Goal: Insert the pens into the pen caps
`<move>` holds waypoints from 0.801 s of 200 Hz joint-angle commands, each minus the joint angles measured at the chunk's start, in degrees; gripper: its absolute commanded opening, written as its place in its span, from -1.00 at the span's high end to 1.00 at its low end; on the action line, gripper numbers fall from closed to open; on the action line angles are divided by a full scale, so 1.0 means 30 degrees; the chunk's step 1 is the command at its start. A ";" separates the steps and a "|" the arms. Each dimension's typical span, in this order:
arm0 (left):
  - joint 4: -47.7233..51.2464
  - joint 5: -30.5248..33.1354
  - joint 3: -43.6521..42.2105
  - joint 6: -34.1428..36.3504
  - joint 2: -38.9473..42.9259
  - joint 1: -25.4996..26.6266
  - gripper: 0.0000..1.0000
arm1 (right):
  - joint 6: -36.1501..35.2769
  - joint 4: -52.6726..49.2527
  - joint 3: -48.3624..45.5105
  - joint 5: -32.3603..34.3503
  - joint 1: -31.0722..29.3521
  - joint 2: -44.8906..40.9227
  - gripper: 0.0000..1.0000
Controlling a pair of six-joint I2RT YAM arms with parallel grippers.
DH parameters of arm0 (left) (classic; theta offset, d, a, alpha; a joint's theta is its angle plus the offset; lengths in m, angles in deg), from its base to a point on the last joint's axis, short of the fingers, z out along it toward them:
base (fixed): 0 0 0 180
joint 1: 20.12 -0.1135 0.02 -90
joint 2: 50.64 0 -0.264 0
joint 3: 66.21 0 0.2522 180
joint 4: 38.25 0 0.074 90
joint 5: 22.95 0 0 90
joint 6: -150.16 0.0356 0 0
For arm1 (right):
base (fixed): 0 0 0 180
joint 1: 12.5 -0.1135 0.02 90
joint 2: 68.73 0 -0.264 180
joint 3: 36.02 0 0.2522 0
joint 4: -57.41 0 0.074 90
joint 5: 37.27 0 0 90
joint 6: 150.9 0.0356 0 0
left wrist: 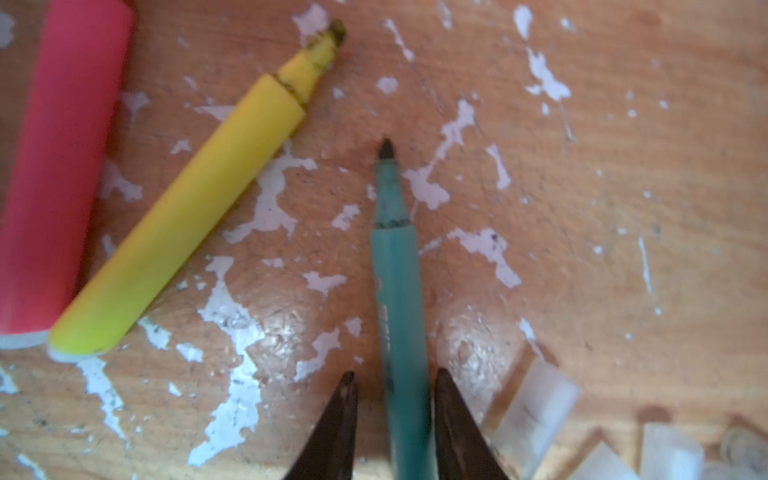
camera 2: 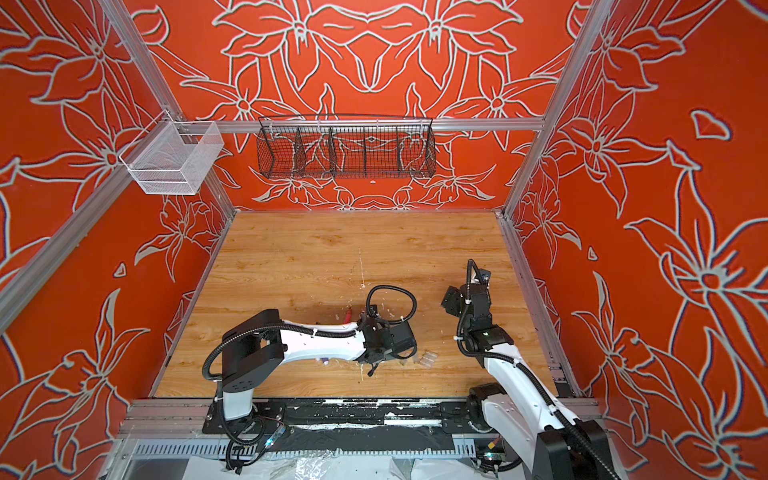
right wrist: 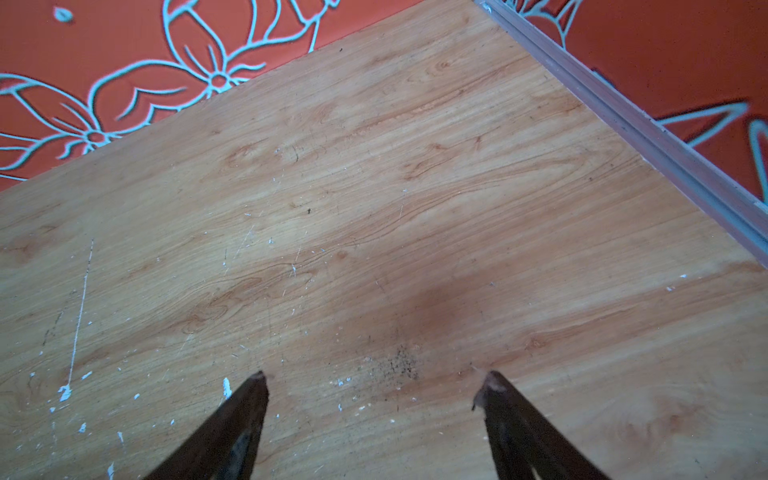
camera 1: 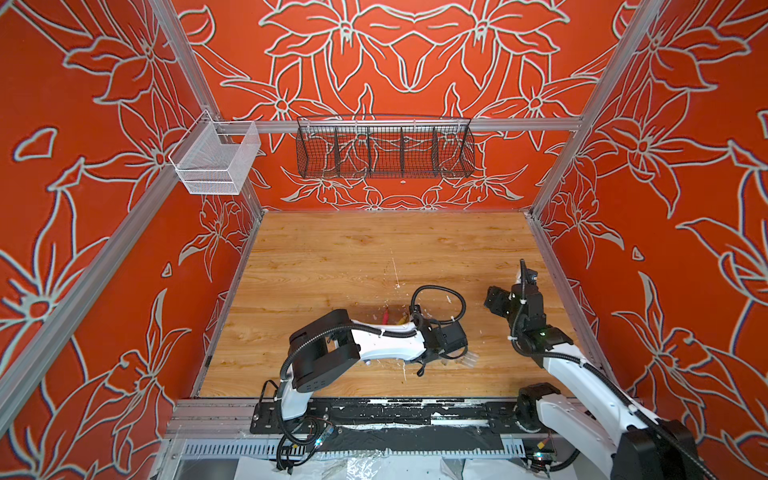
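Green pen [left wrist: 397, 266] lies on the bench [camera 1: 374, 257] near its front edge, between the left jaws, which stand close on either side; whether they grip it cannot be told. Picking up a pen seems the step in hand; next, its tip needs lining up with a clear cap [left wrist: 536, 411]. Three pens show: this one, a yellow pen [left wrist: 187, 232] and a pink-red pen [left wrist: 58, 166]. At least three caps lie beside them. Right jaws are wide apart and empty.

Pink-red pen [left wrist: 62, 166], yellow pen [left wrist: 178, 232], teal-green pen [left wrist: 399, 291]; blurred caps [left wrist: 536, 415] seem clear.
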 commanded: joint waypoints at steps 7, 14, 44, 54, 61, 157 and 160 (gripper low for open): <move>0.0425 0.0065 -0.0319 0.0095 -0.0808 -0.0149 0.58 | 0.0118 0.0110 -0.0186 -0.0083 -0.0100 -0.0389 -0.65; 0.0066 0.0056 -0.0455 0.0366 -0.0759 -0.0253 0.66 | 0.0118 -0.0050 -0.0119 -0.0181 -0.0093 -0.0481 -0.64; -0.1771 -0.0893 -0.1163 0.2385 -0.0109 -0.0887 1.00 | 0.1843 -0.3352 0.1062 -0.3974 -0.0243 -0.1637 -0.65; -0.1959 -0.0803 -0.1329 0.2851 0.0316 -0.0896 1.00 | 0.2501 -0.3819 0.1159 -0.5131 -0.0698 -0.2451 -0.65; -0.2036 -0.0699 -0.1428 0.3181 0.0644 -0.0896 1.00 | 0.2898 -0.4369 0.1358 -0.5415 -0.1206 -0.3209 -0.65; -0.6700 -0.1721 -0.5191 0.8199 0.7825 -0.0054 1.00 | 0.8341 -0.1444 -0.1158 -1.0060 -0.5405 -0.8800 -0.55; -0.6821 -0.1698 -0.5286 0.8344 0.8015 0.0022 1.00 | 0.8452 -0.1208 -0.1227 -1.0097 -0.5522 -0.8838 -0.54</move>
